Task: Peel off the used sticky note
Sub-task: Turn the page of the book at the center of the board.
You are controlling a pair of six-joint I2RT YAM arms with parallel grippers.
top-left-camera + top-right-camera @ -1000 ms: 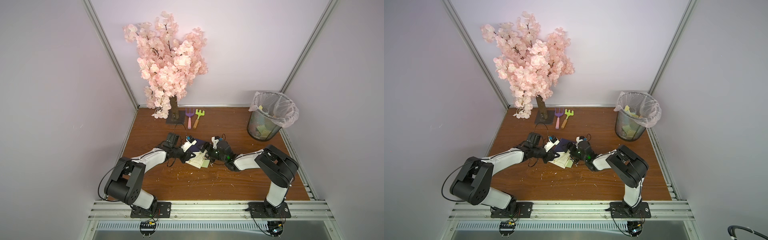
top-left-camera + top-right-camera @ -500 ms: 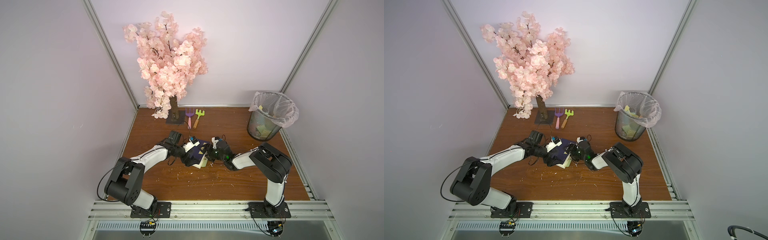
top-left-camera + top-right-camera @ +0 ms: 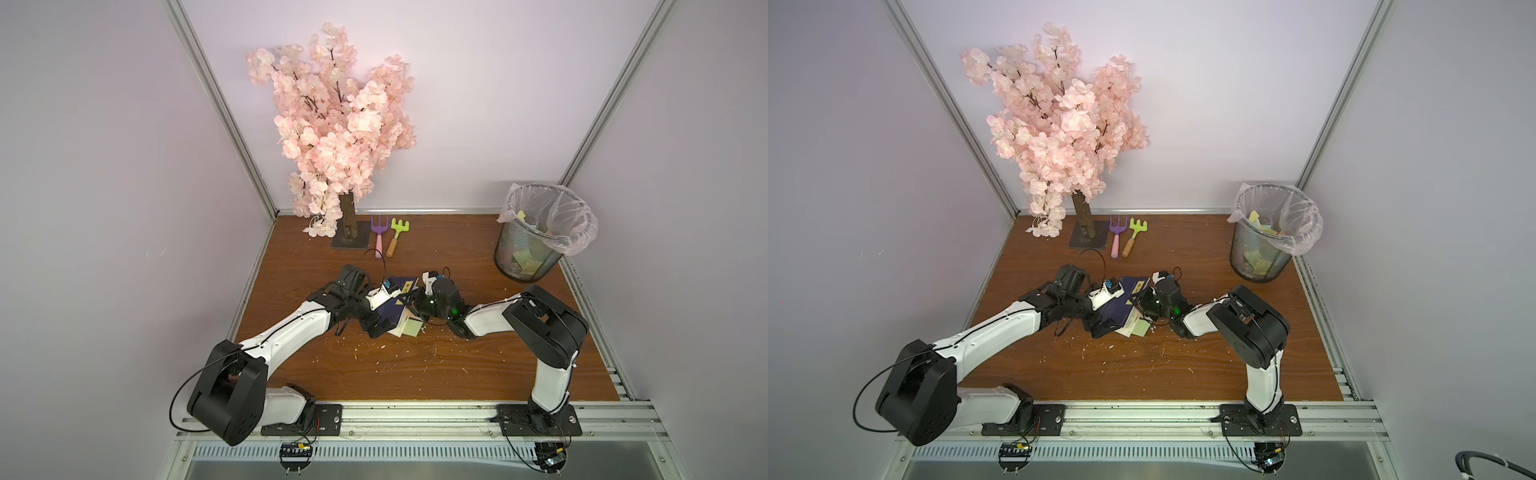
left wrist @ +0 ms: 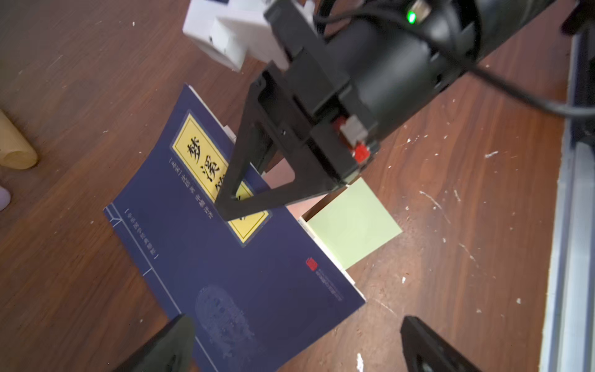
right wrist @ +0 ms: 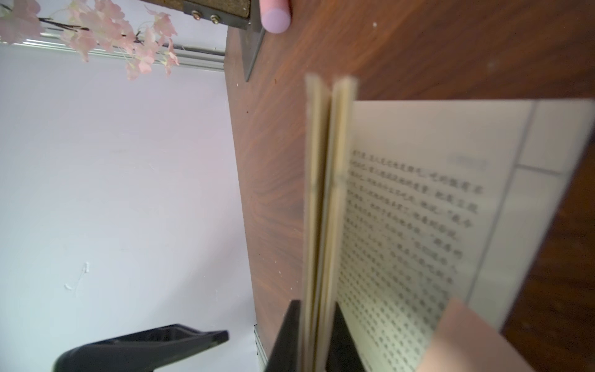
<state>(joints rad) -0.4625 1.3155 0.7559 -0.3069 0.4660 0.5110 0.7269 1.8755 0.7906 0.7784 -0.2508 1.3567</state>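
Right hand (image 5: 318, 335) pinches the book's (image 4: 225, 273) cover and top pages, apparently to bare the notes. Green sticky note (image 4: 354, 225) juts from the page edge, over the tabletop (image 4: 450, 257). Left hand (image 4: 296, 325) hovers spread wide and empty above the book's corner, probably placed to pluck.

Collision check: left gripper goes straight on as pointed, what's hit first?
Likely the blue book, lying just ahead of the left gripper; the right gripper sits beyond. Depth is unclear.
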